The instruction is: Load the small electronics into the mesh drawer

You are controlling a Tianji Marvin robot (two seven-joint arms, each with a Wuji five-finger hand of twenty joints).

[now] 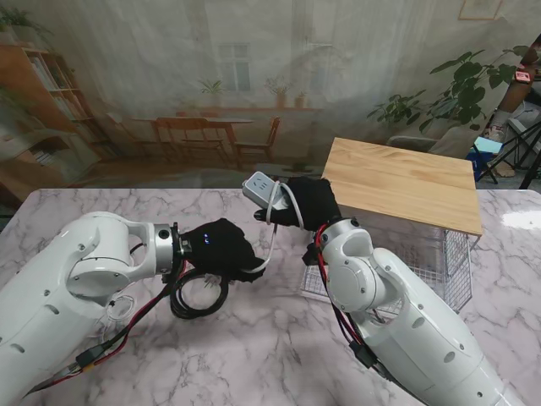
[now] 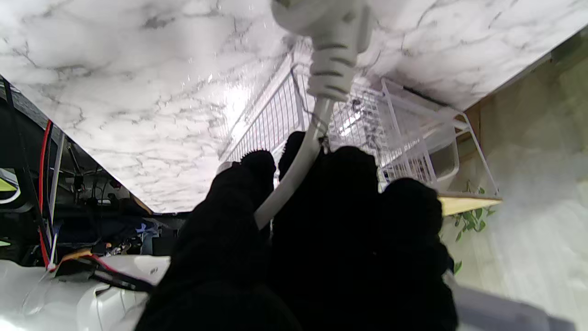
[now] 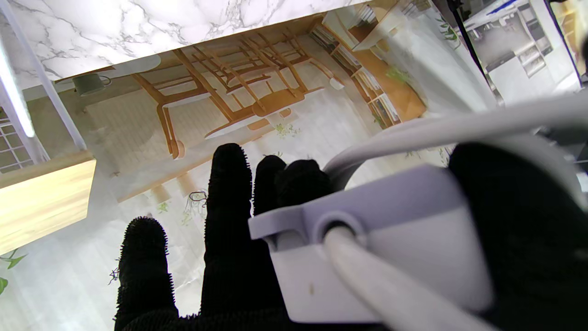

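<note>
Power strip [image 1: 261,190] half hidden in right hand [image 1: 310,203]; cord [image 1: 272,245] through left hand [image 1: 221,249].

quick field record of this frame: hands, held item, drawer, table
right hand: shut on white power strip, held above the table
left hand: shut on the strip's white cord
white wire mesh drawer: under a light wooden top, to my right; contents cannot be made out
black cable loop: by the left hand
table: white marble
</note>
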